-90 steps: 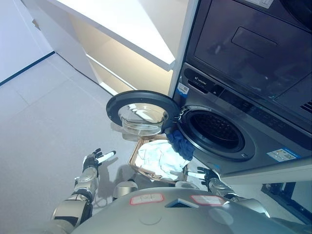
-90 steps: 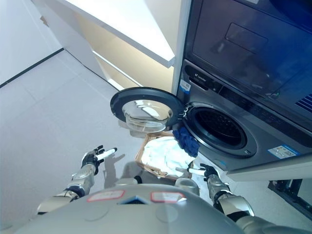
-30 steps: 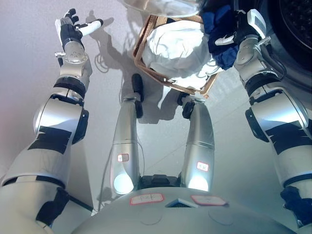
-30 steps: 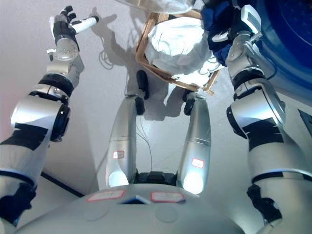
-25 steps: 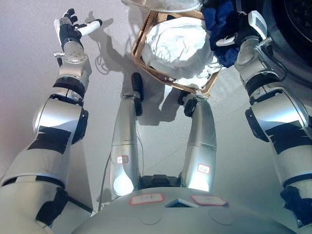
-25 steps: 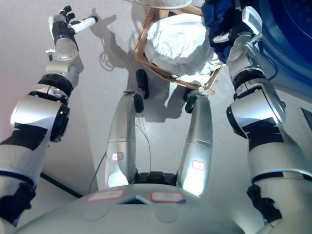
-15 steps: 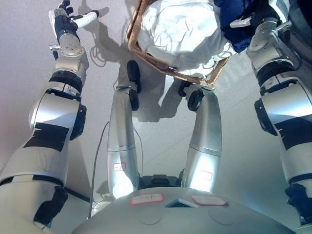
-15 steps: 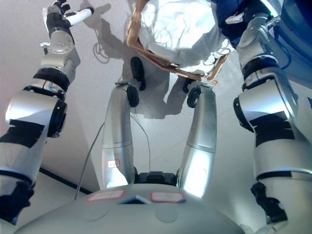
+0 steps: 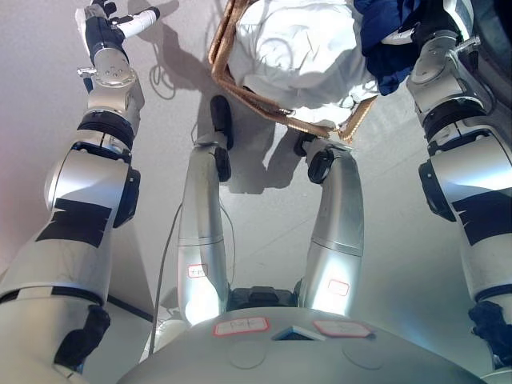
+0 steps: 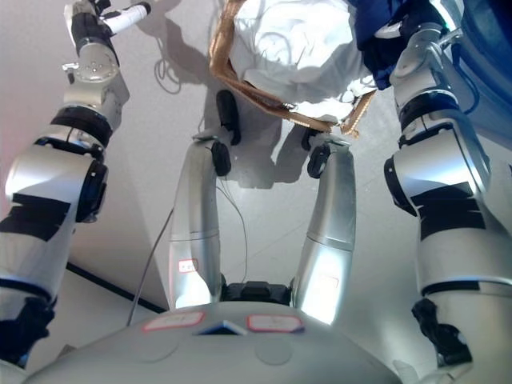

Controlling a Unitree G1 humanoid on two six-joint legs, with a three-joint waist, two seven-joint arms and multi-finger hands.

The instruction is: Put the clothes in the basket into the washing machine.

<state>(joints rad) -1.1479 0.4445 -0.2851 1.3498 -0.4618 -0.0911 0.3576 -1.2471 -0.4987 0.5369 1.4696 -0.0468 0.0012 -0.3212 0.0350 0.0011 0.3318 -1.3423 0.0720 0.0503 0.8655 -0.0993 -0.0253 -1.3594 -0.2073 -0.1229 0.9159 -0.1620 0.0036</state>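
A brown wicker basket (image 9: 240, 84) stands on the floor at the top of the view, just beyond my feet. It holds a heap of white clothes (image 9: 304, 48). A dark blue garment (image 9: 384, 52) hangs over the basket's right side. My right hand (image 9: 428, 28) is at the top right, against the blue garment, with one white-tipped finger lying straight on it; its other fingers are hidden. My left hand (image 9: 108, 28) is open and empty over the bare floor at the top left, fingers spread. The washing machine's dark front (image 9: 490, 20) only shows in the top right corner.
Grey floor tiles (image 9: 264, 232) lie all around. The basket's near corner (image 9: 348, 132) is close to my right foot. The machine's door and drum are out of view.
The camera has tilted down from the machine to the floor, so basket and hands sit higher in view. Since three seconds ago my right hand has come up against the blue garment.
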